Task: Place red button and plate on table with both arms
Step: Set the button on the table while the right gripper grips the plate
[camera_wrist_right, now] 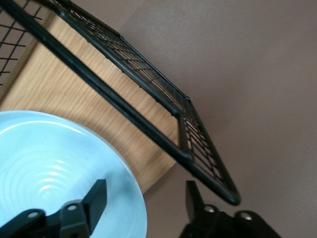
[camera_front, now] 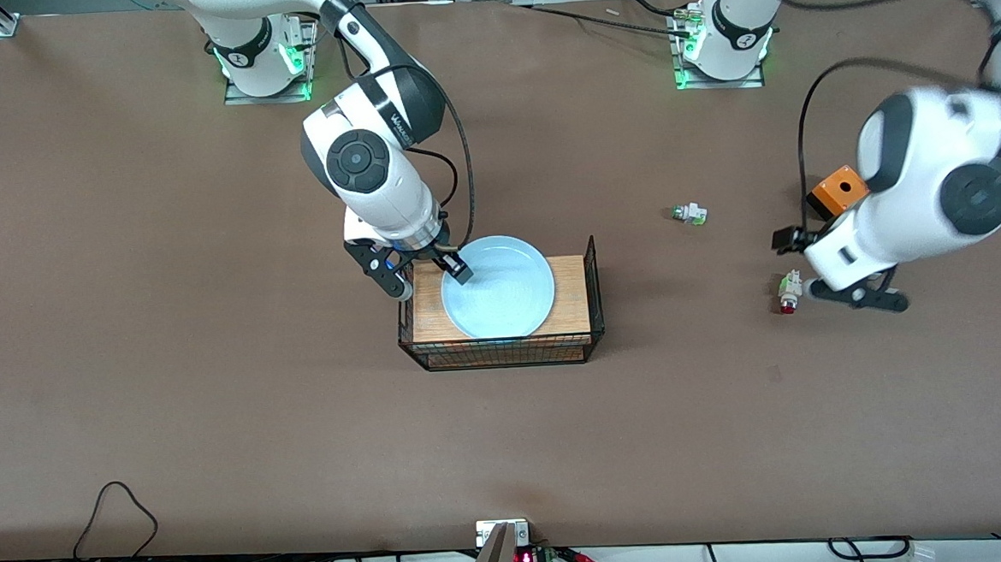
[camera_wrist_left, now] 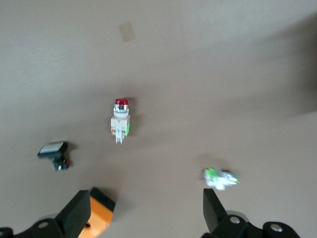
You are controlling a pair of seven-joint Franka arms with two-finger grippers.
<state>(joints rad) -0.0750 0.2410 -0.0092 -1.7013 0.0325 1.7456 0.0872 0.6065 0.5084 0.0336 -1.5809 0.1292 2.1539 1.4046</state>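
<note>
Red button on the desk under the left claw; plate on the basket's wooden floor at the right claw.

The red button (camera_front: 788, 292) lies on the desk (camera_front: 214, 373) near the left arm's end, with the left claw (camera_wrist_left: 143, 215) spread wide above it, holding nothing. An orange box (camera_front: 838, 190), a green-tipped part (camera_front: 689, 214) and a black part with a white cap (camera_wrist_left: 53, 151) lie around. The plate (camera_front: 501, 294) rests in the wire basket (camera_front: 504, 349); the right claw (camera_front: 428, 280) straddles its rim, fingers apart, one finger (camera_wrist_right: 94, 201) inside the plate.

Even bright light; left arm (camera_front: 933, 190) motion-blurred.
</note>
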